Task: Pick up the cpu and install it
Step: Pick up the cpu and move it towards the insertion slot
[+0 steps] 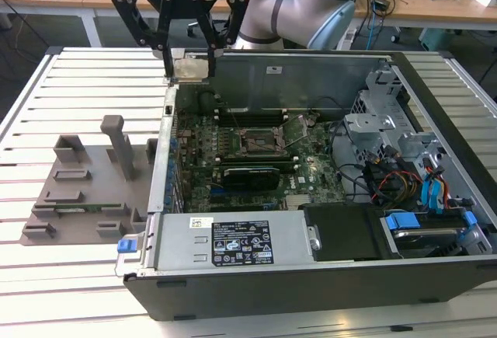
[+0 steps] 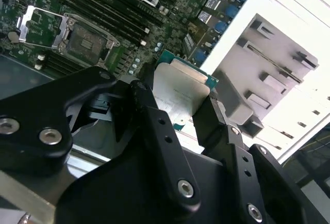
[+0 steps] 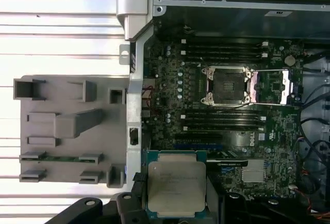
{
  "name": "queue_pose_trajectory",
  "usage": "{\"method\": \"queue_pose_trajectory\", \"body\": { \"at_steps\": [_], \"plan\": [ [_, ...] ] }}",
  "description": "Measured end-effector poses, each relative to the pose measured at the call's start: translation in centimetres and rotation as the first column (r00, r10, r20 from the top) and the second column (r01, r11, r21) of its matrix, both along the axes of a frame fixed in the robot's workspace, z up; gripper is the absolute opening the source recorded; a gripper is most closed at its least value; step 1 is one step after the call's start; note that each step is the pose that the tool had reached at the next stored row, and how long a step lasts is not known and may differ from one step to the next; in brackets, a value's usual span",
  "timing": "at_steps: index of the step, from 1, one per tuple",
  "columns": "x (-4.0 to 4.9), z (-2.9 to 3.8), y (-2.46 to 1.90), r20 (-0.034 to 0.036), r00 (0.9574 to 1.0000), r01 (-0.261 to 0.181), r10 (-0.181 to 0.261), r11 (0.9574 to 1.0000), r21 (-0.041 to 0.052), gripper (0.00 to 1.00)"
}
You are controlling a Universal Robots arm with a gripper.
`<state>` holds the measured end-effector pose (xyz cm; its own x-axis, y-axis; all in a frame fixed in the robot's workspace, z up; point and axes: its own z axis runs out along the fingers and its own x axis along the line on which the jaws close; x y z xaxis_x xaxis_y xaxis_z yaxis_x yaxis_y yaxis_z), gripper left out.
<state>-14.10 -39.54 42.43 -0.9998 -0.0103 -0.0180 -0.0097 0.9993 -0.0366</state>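
The cpu (image 1: 190,68), a flat square chip with a pale silver top, hangs in the air over the far corner of the open computer case (image 1: 167,159) on the exterior view's left. My gripper (image 1: 190,66) is shut on it, one black finger on each side. In both wrist views the cpu (image 2: 178,92) (image 3: 176,187) sits between the fingers (image 2: 142,98) (image 3: 212,193). Below on the green motherboard, the cpu socket (image 1: 256,141) (image 3: 227,85) (image 2: 87,41) lies uncovered, with its metal load plate (image 3: 270,87) (image 2: 38,26) swung open beside it. The cpu is well above and to the side of the socket.
A grey fixture tray (image 1: 85,190) with upright posts lies on the slatted white table, outside the case on the exterior view's left. Inside the case are a long black card (image 1: 248,175), a power supply (image 1: 233,241), and a drive cage with cables (image 1: 411,167).
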Motion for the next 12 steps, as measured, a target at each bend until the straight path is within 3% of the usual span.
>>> {"method": "queue_pose_trajectory", "body": {
  "at_steps": [1, 3, 4, 12],
  "plan": [
    [0.45, 0.0, 0.02, -0.0001, 1.0, 0.0, 0.0, 1.0, 0.0, 0.55],
    [2.88, -0.01, 0.13, -0.0011, 1.0, 0.0, 0.0, 1.0, 0.0, 0.55],
    [3.58, -0.11, 0.29, -0.0023, 1.0, 0.0, 0.0, 1.0, 0.0001, 0.55],
    [4.15, -0.75, 1.34, -0.0037, 1.0, 0.0, 0.0, 1.0, 0.0, 0.55]
  ]
}}
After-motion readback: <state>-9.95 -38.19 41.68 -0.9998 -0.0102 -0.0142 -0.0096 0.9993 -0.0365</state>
